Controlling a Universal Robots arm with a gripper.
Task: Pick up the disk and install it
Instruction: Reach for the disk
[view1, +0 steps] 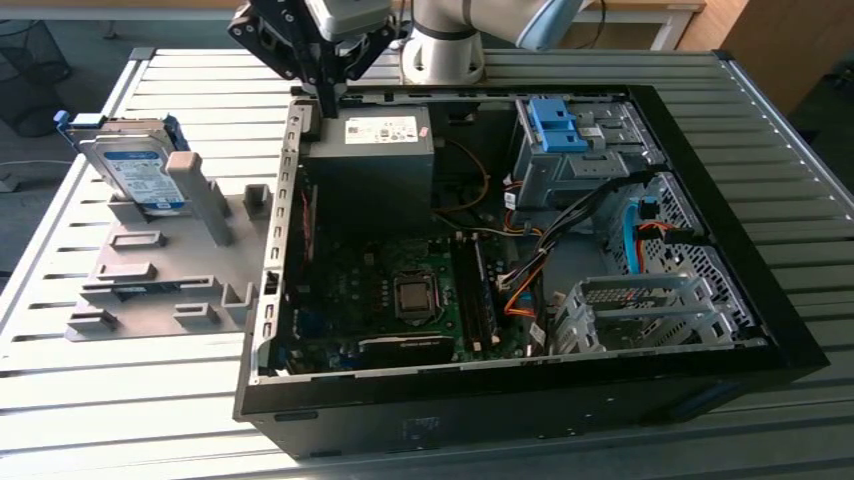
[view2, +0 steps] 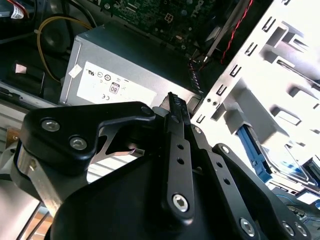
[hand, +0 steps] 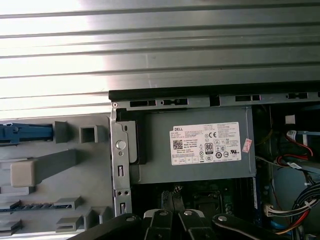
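We see gripper (view1: 324, 96) pinched shut, empty, hovering above power supply (view1: 380, 150) edge. Disk (view1: 134, 168) well off to its side, beyond case (view1: 534, 415) wall, upright in grey fixture (view1: 147, 270), likely for easy grasp.

Silver disk (view1: 140, 175), blue frame, blue-white label, upright in grey holder (view1: 147, 270)

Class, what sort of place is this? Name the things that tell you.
Probably a robotics lab bench for computer assembly: an open PC case lies on a slatted metal table, a robot arm stands by it, and the disk sits in a grey holder beside the case.
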